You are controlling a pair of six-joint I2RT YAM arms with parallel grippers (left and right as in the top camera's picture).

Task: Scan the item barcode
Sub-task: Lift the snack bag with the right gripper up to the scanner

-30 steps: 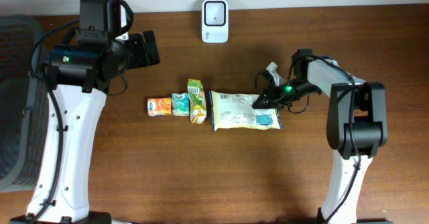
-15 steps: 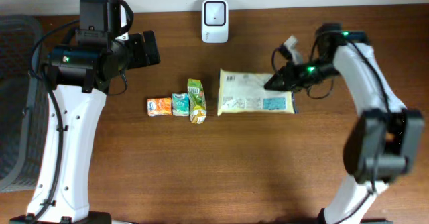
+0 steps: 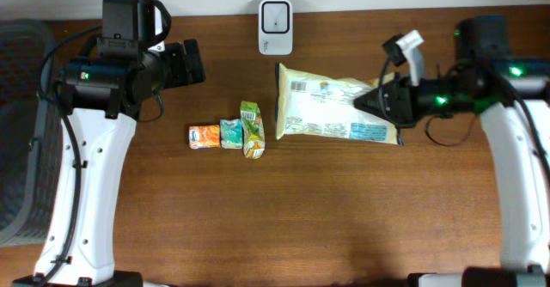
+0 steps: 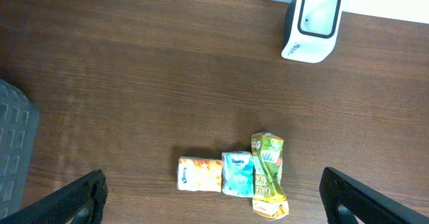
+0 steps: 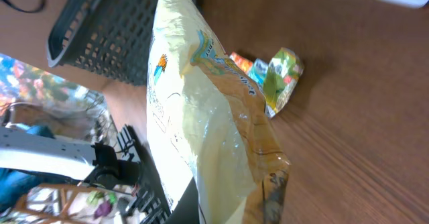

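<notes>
My right gripper (image 3: 379, 104) is shut on the right end of a yellow snack bag (image 3: 331, 111), holding it up off the table. The bag's left end, with a barcode (image 3: 298, 88), hangs just right of and below the white scanner (image 3: 275, 15). In the right wrist view the bag (image 5: 201, 117) fills the middle, pinched at the bottom edge by the right gripper (image 5: 221, 210). My left gripper (image 3: 191, 62) hangs open and empty at the back left. In its wrist view the left gripper (image 4: 213, 178) looks down past the scanner (image 4: 312, 23).
An orange tissue packet (image 3: 204, 137), a teal packet (image 3: 230, 133) and a green tea pouch (image 3: 251, 130) lie in a row mid-table. A dark mesh basket (image 3: 17, 132) stands off the left edge.
The right arm has lifted the snack bag off the table and carried it back and to the right, toward the scanner. The left arm has not moved.
</notes>
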